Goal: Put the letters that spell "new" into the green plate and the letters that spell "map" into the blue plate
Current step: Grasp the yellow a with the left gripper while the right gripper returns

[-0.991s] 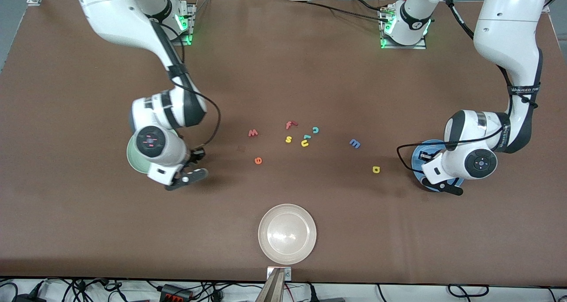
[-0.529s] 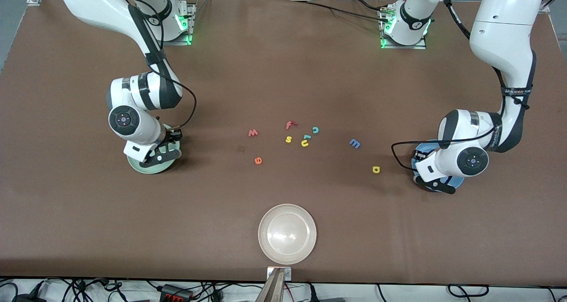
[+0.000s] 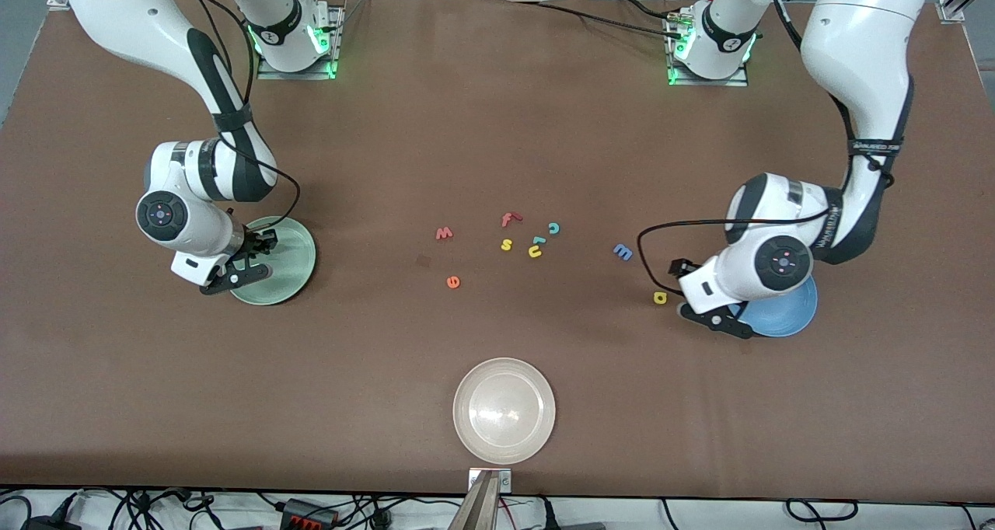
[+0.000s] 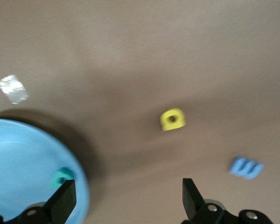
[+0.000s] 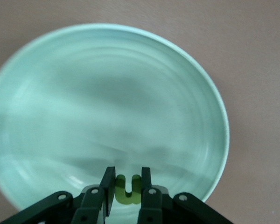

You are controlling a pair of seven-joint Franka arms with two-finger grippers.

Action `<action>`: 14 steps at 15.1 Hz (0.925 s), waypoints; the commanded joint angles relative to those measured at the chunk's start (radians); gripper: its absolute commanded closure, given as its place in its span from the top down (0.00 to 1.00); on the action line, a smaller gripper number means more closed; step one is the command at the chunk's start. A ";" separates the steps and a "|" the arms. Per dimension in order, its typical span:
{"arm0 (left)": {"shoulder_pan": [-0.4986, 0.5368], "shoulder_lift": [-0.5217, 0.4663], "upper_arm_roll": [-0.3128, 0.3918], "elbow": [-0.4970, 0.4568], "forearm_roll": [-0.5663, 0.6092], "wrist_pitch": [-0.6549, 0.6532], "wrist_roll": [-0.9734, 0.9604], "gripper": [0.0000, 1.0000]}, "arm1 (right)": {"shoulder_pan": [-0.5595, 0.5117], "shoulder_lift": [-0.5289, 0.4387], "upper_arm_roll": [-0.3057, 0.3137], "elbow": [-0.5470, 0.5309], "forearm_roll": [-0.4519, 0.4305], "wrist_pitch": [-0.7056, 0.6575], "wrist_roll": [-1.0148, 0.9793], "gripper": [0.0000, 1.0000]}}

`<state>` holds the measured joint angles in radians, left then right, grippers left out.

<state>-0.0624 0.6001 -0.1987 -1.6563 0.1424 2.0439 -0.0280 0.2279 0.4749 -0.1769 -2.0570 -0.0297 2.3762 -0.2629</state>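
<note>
My right gripper (image 5: 126, 179) (image 3: 233, 272) hangs low over the green plate (image 5: 214, 102) (image 3: 291, 258), shut on the dark green n (image 5: 127, 189). The red-pink w (image 3: 444, 233) and orange e (image 3: 453, 282) lie mid-table. My left gripper (image 4: 128, 191) (image 3: 711, 318) stands open and empty over the table at the blue plate's (image 4: 18, 163) (image 3: 785, 316) rim. The teal p (image 4: 61, 177) lies in that plate. The yellow a (image 4: 172, 119) (image 3: 660, 298) lies just off the left gripper, toward the table's middle. The blue m (image 4: 245, 167) (image 3: 623, 252) lies farther from the front camera than the a.
A red f (image 3: 509, 219), yellow s (image 3: 506, 244), teal c (image 3: 553, 228) and yellow u (image 3: 535, 252) cluster mid-table. An off-white plate (image 3: 504, 410) sits near the front edge. A white scrap (image 4: 11, 88) lies on the brown mat.
My right gripper carried the green n toward its end of the table, over the green plate. My left gripper opened, left the teal p in the blue plate and moved toward the yellow a.
</note>
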 commanded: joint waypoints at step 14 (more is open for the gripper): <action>-0.056 0.173 0.015 0.056 -0.004 0.139 -0.162 0.46 | 0.318 0.004 0.082 0.209 0.197 -0.088 0.506 1.00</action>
<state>-0.1152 0.7597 -0.1901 -1.6210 0.1373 2.1731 -0.1857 0.5241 0.4320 -0.0879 -1.8696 0.1488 2.2664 0.1323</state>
